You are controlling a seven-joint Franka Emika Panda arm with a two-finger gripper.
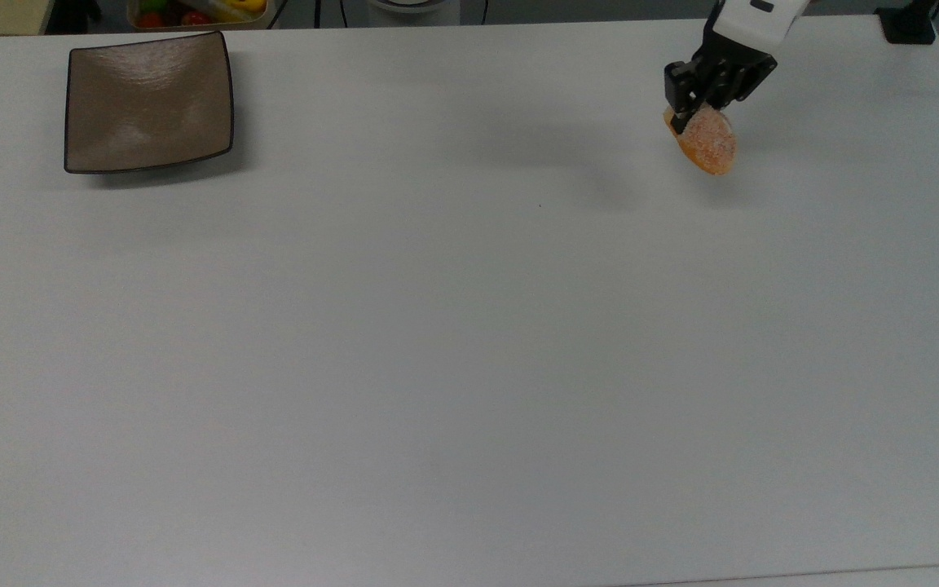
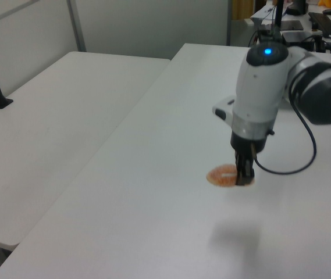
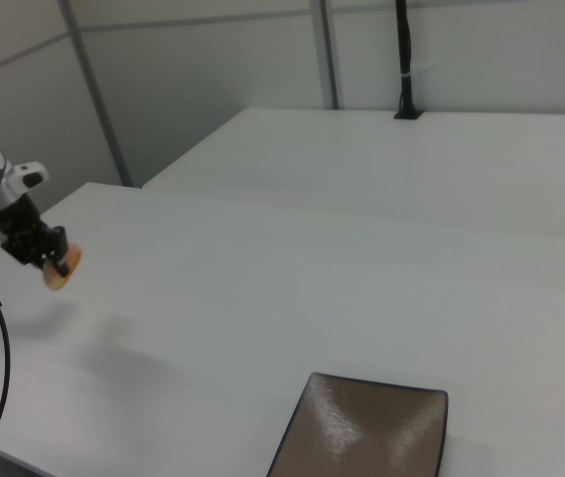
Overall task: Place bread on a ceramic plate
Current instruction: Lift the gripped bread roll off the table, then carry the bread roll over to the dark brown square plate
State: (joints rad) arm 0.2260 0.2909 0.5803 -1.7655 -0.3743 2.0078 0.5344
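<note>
Over the white table (image 1: 469, 326) we see our gripper (image 1: 702, 102) clamped on the bread (image 1: 706, 143), which hangs just below its fingers clear of the surface, the ceramic plate (image 1: 147, 102) well apart toward the top view's left.

- A wide white table (image 1: 469, 342) carried the things.
- A square brown plate (image 1: 148, 102) lay flat on it near the top view's upper left corner.
- The bread's faint shadow (image 2: 235, 235) fell on the tabletop.

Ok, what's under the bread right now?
Under the bread, held in the claw, is bare white table with its shadow. The plate sits far off, with nothing on it.
</note>
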